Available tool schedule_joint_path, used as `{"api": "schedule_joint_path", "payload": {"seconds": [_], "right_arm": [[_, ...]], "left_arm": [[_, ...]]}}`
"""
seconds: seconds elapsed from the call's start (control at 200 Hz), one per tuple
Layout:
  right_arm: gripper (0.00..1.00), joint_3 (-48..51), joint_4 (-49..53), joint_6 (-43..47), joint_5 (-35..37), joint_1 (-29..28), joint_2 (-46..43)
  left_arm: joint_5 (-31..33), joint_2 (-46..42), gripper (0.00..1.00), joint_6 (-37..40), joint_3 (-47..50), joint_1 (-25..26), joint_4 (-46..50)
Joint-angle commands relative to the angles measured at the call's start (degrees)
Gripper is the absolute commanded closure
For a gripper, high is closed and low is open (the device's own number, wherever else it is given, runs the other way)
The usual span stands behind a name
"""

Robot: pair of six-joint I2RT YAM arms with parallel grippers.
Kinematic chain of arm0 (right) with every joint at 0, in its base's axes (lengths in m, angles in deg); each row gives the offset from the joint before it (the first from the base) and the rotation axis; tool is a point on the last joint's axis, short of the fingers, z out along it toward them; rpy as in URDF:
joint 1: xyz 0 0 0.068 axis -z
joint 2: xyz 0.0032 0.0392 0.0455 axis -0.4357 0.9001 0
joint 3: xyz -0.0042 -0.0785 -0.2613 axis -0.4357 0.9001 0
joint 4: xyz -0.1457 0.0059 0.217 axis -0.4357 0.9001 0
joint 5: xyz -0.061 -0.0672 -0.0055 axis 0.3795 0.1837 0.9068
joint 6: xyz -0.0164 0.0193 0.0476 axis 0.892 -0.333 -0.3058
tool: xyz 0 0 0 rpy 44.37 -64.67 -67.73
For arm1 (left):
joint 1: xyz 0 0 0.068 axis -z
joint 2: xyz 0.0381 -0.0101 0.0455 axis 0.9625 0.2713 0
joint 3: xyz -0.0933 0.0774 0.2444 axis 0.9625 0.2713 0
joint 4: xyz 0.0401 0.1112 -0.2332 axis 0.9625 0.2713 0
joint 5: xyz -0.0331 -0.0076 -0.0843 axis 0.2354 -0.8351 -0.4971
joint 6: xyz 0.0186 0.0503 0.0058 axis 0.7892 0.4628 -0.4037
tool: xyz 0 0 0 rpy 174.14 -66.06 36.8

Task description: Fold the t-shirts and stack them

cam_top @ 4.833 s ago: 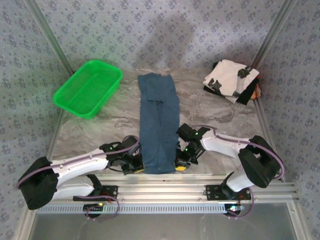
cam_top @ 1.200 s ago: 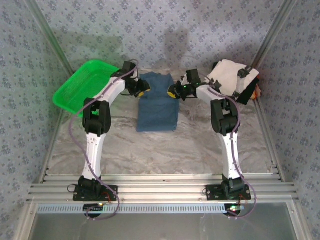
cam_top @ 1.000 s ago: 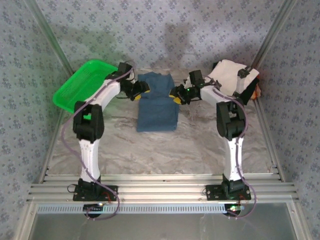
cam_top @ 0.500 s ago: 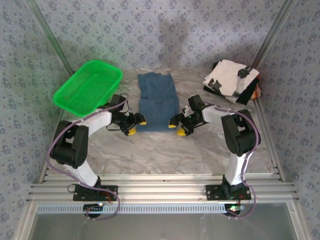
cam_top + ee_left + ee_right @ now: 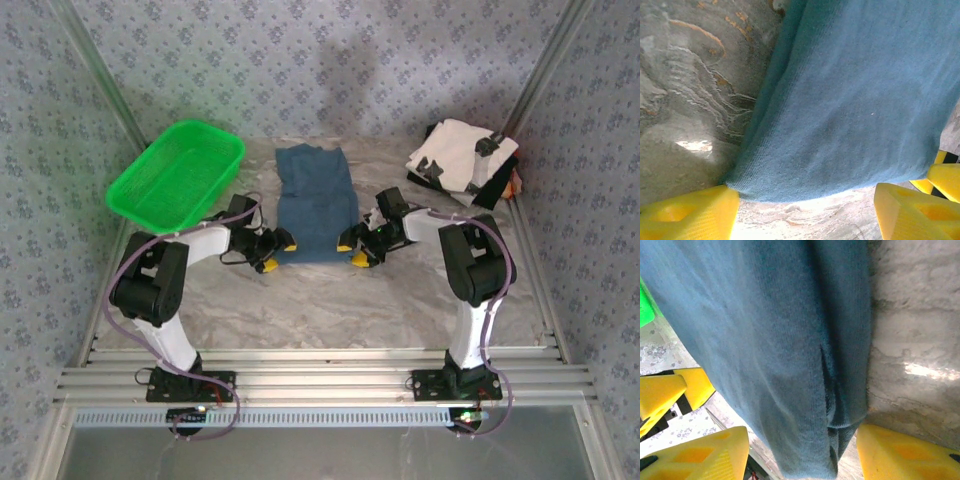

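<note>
The left gripper (image 5: 274, 253) has its yellow fingers (image 5: 687, 215) spread apart at the near left corner of the dusty-blue t-shirt (image 5: 316, 205), and that corner touches one finger. The right gripper (image 5: 352, 253) is likewise spread, astride the near right corner. The shirt lies folded on the marbled table (image 5: 400, 300). A green basket (image 5: 215, 195) sits to its left. The folded t-shirts (image 5: 455, 160), the top one white with black patches, are stacked at the far right.
</note>
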Motion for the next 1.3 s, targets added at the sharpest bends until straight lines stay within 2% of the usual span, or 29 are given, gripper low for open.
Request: {"api": "schedule_joint_path", "payload": {"seconds": [0.0, 0.045, 0.09, 0.14, 0.145, 0.16, 0.165, 0.235, 0.36, 0.545, 0.849, 0.984, 1.119, 1.299], "right_arm": [[0.44, -1.28, -2.19, -0.15, 0.87, -0.36, 3.29], [0.48, -1.33, -2.75, -0.51, 0.58, -0.4, 3.57], [0.55, -1.49, -3.19, -0.65, 0.34, -0.49, 3.68], [0.71, -2.0, -2.64, -0.68, 0.16, -0.56, 3.85], [0.77, -2.14, -2.48, -0.59, 0.16, -0.57, 3.87], [0.8, -2.26, -2.31, -0.57, 0.03, -0.58, 3.9], [0.85, -2.31, -2.14, -0.52, -0.01, -0.58, 3.86], [1.0, -2.6, -0.25, 0.03, -0.24, -0.66, 3.0], [1.0, -0.02, 3.87, 1.47, -0.29, -0.68, -1.31], [1.0, 9.42, 5.08, -2.66, -0.57, -2.25, -11.29], [1.0, 25.2, 3.92, -18.7, 4.61, -13.65, -28.61], [1.0, 29.51, 6.02, -23.41, 6.72, -16.77, -36.23], [1.0, 31.16, 7.91, -24.93, 6.23, -17.26, -41.88], [1.0, 26.32, 11.14, -22.68, 4.63, -16.02, -42.87]], "left_arm": [[3.45, 1.88, 0.3, -0.79, 1.28, 0.62, 0.16], [4.03, 2.55, 0.35, -0.89, 1.03, 0.78, -0.26], [5.15, 2.92, 0.44, -0.78, 0.52, 1.04, -0.14], [6.07, 3.1, 0.59, -0.25, -0.26, 1.28, 0.35], [6.2, 3.11, 0.6, -0.17, -0.35, 1.3, 0.5], [6.57, 3.12, 0.65, 0.11, -0.67, 1.37, 0.89], [6.67, 3.07, 0.67, 0.23, -0.77, 1.39, 1.04], [8.39, 2.34, 0.83, 2.13, -1.83, 2.11, 4.36], [10.42, -3.45, 0.97, 2.31, 2.42, 3.99, 7.47], [13.33, -15.65, 1.0, -2.58, 11.65, 7.75, 11.29], [14.96, -33.02, 1.0, -12.87, 24.13, 13.76, 15.86], [16.05, -41.73, 1.0, -18.48, 27.6, 17.88, 18.3], [17.93, -47.65, 1.0, -20.03, 24.8, 19.7, 23.55], [17.42, -45.93, 1.0, -17.47, 16.29, 19.53, 27.73]]}}
